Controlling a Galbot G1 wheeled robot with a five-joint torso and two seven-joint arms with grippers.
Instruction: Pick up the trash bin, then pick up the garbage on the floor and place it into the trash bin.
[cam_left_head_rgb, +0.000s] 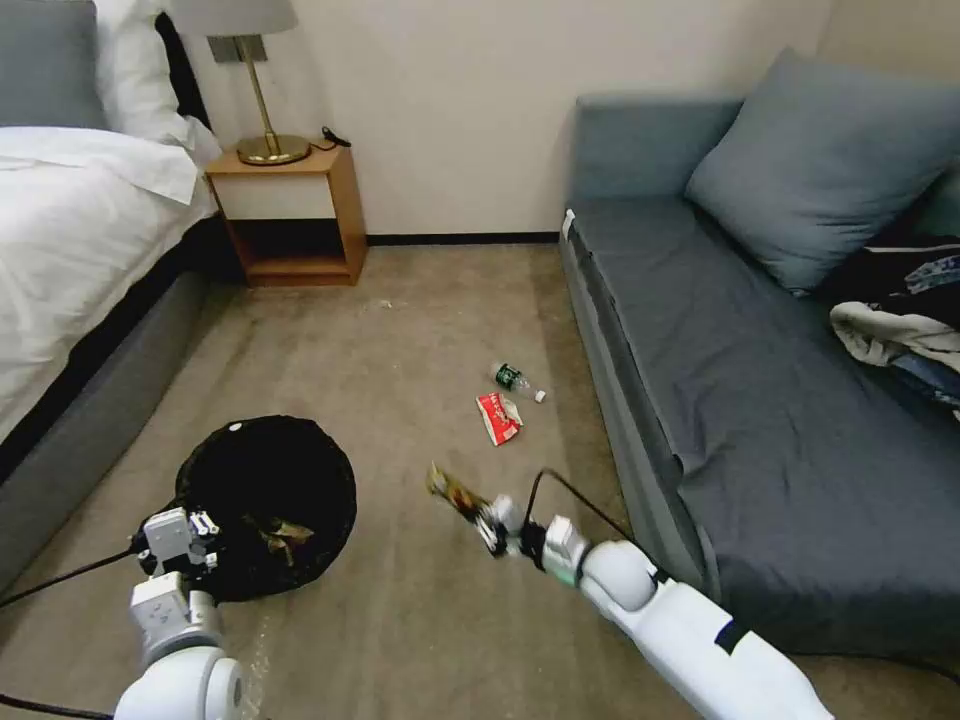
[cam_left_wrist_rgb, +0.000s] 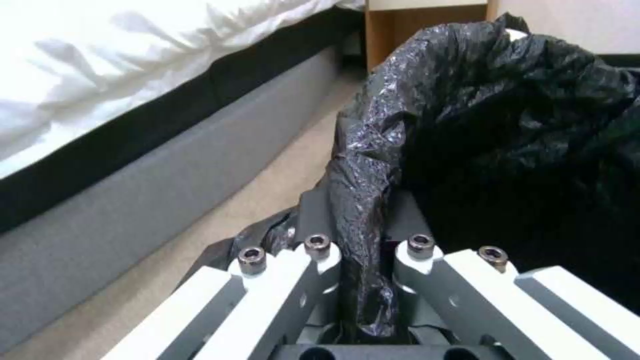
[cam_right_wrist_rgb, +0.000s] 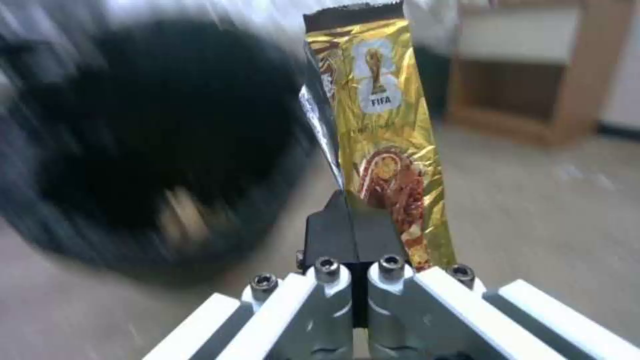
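Black crinkled plastic lines the trash bin (cam_left_head_rgb: 268, 505), which sits at the lower left of the head view on the beige carpet (cam_left_head_rgb: 400, 330), with some brownish paper lying inside it. At the bin's near-left rim, the left gripper (cam_left_head_rgb: 195, 540) is clamped on a fold of the black liner; the left wrist view shows that fold (cam_left_wrist_rgb: 360, 225) pinched between the closed fingers. Right of the bin, at the lower centre of the frame, the right gripper (cam_left_head_rgb: 492, 528) is pressed together on a gold snack wrapper (cam_left_head_rgb: 452, 490), which sticks out up and to the left, toward the bin but clear of it. In the right wrist view the wrapper (cam_right_wrist_rgb: 383, 140) stands upright above the black fingertips (cam_right_wrist_rgb: 333, 235), with the bin's dark opening blurred beyond it. Farther up the carpet, near the frame's centre, lie a red-and-white wrapper (cam_left_head_rgb: 497, 417) and, just above it, a small green-labelled bottle (cam_left_head_rgb: 517, 381) with a white cap, both beside the grey sofa (cam_left_head_rgb: 760, 400)
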